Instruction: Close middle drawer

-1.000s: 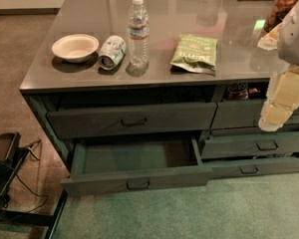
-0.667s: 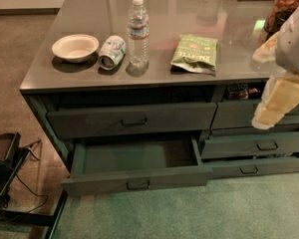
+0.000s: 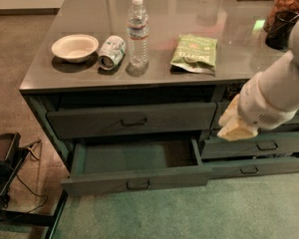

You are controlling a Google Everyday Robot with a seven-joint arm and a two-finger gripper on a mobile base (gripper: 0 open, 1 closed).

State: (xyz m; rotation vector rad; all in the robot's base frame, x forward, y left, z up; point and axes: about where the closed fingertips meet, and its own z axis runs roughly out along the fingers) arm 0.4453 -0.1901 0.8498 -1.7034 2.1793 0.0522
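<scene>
The middle drawer [image 3: 134, 183] is the wide dark grey-green drawer low on the left column. It stands pulled out, showing its flat greenish inside and a small dark handle at the centre of its low front. My gripper [image 3: 235, 126] is at the end of the white arm coming in from the right. It hangs in front of the right column of drawers, just right of and above the open drawer's right front corner, not touching it.
Above it is a taller shut drawer with a bail handle [image 3: 133, 122]. Narrower drawers [image 3: 259, 146] sit at right. On the counter are a bowl [image 3: 74, 47], a tipped can [image 3: 112, 51], a water bottle [image 3: 138, 31] and a green bag [image 3: 194, 53]. A black stand with cables [image 3: 2, 168] is on the floor at left.
The arm has swung left and down, bringing the gripper from the far right edge closer to the open drawer. The drawer has not moved.
</scene>
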